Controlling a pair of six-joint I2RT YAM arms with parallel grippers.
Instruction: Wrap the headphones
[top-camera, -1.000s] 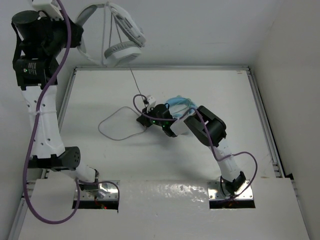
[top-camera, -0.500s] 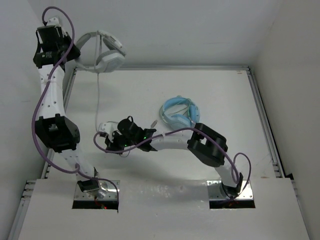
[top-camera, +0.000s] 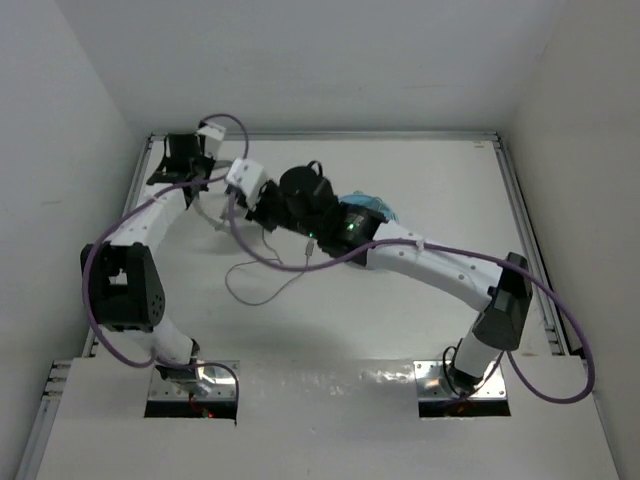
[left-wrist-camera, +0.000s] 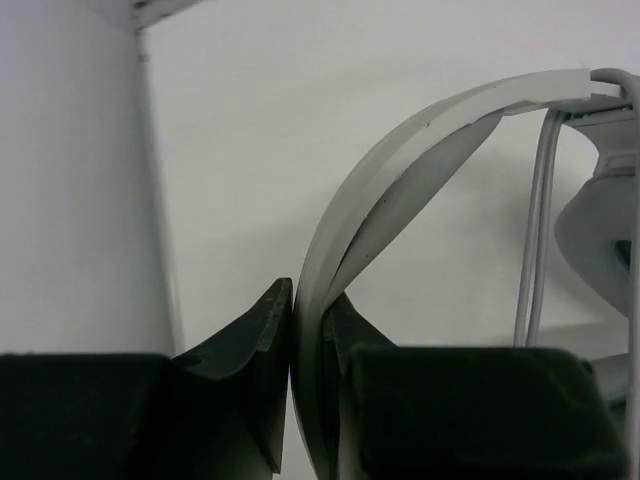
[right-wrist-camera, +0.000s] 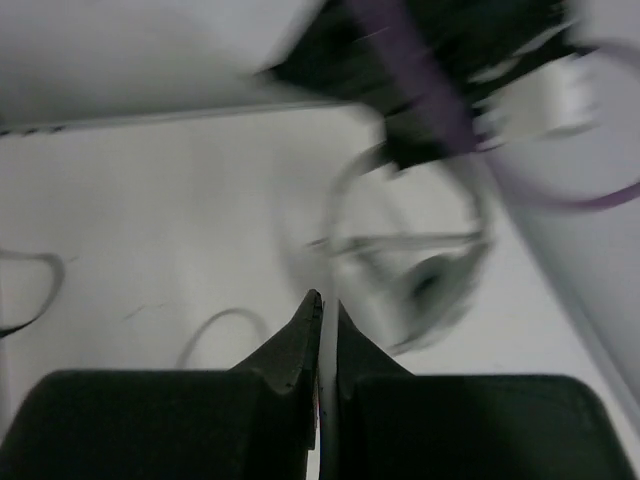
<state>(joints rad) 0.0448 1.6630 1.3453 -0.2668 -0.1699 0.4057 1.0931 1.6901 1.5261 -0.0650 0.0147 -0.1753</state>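
Grey-white headband of the headphones is clamped in the left claw. Right claw is pinched together. Wrapping seems under way; next, loop the loose cable round.

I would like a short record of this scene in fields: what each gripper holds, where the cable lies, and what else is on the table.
left gripper: shut on the headband of the white headphones
cable: slack loop lying on the table
right gripper: shut, with a thin pale strand between the jaws, probably the cable; view blurred
light blue headphones: on the table, partly hidden under the right arm
wrapping: not done
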